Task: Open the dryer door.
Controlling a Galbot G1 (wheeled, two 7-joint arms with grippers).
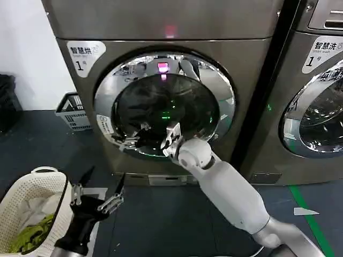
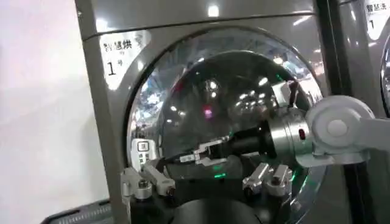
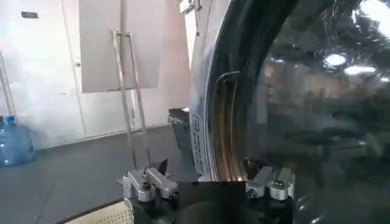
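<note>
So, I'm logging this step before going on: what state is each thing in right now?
dryer door: closed, flush with the machine front.
right tool: reached to the door's lower left, fingers open close to the chrome rim.
left tool: held low in front of the machine, open, holding nothing.
laundry basket: on the floor, clothes inside.
neighbouring machine's door: closed.

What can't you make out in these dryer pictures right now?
- Door latch: head view, the right gripper covers that part of the dryer door rim.
- Drum contents: every view, dark reflective glass hides them.
- Sticker text on the rim: too small.
- Laundry basket: cut off by the edge.
</note>
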